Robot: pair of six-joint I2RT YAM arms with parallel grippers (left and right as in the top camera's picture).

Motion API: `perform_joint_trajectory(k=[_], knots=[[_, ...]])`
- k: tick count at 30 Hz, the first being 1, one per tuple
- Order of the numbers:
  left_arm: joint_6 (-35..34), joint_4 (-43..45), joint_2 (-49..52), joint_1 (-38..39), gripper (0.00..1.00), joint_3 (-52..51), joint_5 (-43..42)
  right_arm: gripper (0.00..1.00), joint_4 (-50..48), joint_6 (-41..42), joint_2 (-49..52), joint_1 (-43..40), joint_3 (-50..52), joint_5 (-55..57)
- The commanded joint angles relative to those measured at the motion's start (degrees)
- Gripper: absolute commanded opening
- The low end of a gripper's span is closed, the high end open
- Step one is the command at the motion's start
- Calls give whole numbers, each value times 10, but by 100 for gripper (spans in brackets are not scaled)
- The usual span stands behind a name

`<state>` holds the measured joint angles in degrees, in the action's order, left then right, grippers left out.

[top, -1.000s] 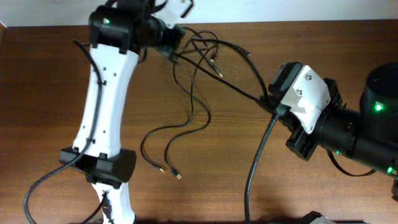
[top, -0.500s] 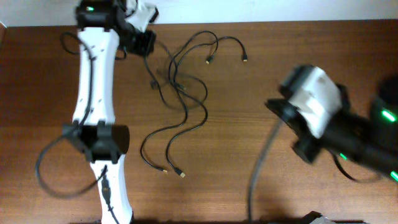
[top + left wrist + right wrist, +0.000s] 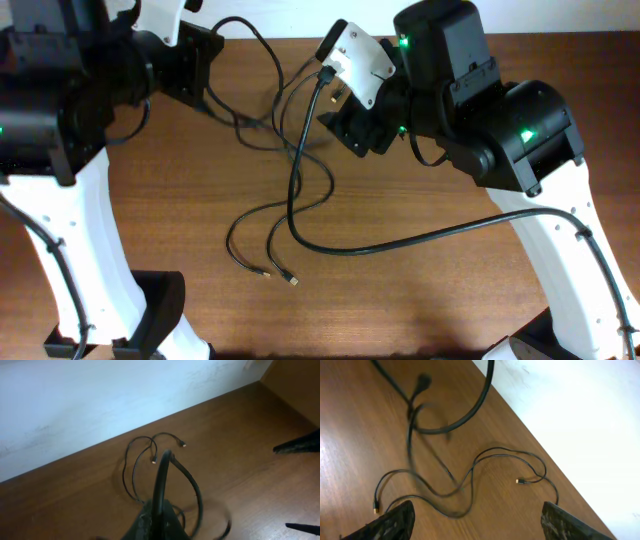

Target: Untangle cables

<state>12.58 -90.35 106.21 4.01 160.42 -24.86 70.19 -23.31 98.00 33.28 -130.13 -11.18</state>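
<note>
**Left hand** (image 3: 193, 66): raised over the far-left part of the tabletop (image 3: 400, 310), with its fingers pressed together. Thin strands of the cables (image 3: 247, 211) run straight into its tip, and it appears to pinch them, though the contact point is blurred. One strand arcs through the air from this hand toward the centre.

**Cables:** the bundle lies left of centre. Its long axis runs from the far edge toward the near edge. Two free ends (image 3: 292, 283) with metallic plugs lie side by side at the near end, pointing near-right. In the left wrist view, two further plug ends (image 3: 152, 461) lie close to the wall (image 3: 100, 400).

**Surface:** a brown wood-grain tabletop, bounded on the far side by a plain white wall.

**Right hand** (image 3: 352, 128): positioned at centre-far, just right of the bundle's upper loops. In the right wrist view its fingers (image 3: 395, 520) stand spread wide with nothing gripped between them, and the cables rest on the wood below. A thick arm cable (image 3: 440, 235) hangs from this arm and crosses the bundle.
</note>
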Motion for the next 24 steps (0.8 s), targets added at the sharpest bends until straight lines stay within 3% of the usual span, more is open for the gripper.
perform_joint_trajectory(k=[1,5,9,16,24], knots=[[8,0,-19,0,0,8,-4,82,0,-4,1,1,-3,2],[8,-1,-19,0,0,8,-4,83,0,-3,12,1,-3,-13],[10,1,-19,0,0,8,-4,84,25,20,36,7,-3,-101],[11,4,-12,0,0,8,31,84,33,26,52,68,0,-105],[12,-6,-12,0,0,8,26,85,7,44,152,84,3,-96]])
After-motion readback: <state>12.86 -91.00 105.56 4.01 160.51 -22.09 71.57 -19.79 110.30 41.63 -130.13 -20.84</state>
